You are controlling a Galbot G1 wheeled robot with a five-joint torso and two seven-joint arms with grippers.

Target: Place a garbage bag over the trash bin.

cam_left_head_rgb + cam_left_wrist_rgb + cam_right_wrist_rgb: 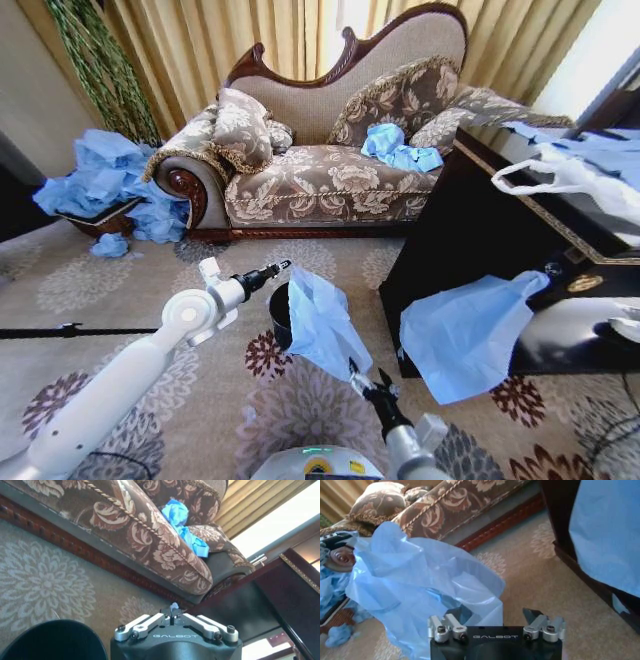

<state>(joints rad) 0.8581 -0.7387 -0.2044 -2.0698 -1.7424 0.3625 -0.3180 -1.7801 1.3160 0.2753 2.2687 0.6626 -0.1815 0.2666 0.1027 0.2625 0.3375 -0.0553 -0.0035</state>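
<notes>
**Blue bag hangs over the little black bin**

Nearest the head camera is the right gripper [367, 381], low in the middle of the picture. Its fingers are spread apart, and in the right wrist view [495, 617] one finger [454, 618] touches the bottom edge of the garbage bag [420, 588] while the other finger stands free. I cannot tell if it has any hold on the plastic.

The left gripper [278, 267] reaches in from the left, up at the top corner of the garbage bag [318, 322]. In the left wrist view its fingers [173, 617] are squeezed together on a tiny scrap of blue plastic. That scrap is very small, but it looks like the corner of the bag.

The garbage bag is thin, crinkly and light blue. It hangs in a loose sheet, full of folds, and it covers most of the trash bin [280, 314]. Just a dark curved piece of the bin peeks out on its left side, on the flowery carpet [140, 290]. In the left wrist view the bin's black rim [50, 641] is cut off at the corner.

Behind stand a patterned sofa [320, 180] with a blue bag on it, and a heap of blue bags [105, 185] on the floor. Another blue bag [465, 335] hangs on the dark cabinet [470, 230], and a white bag [565, 180] lies on top.
</notes>
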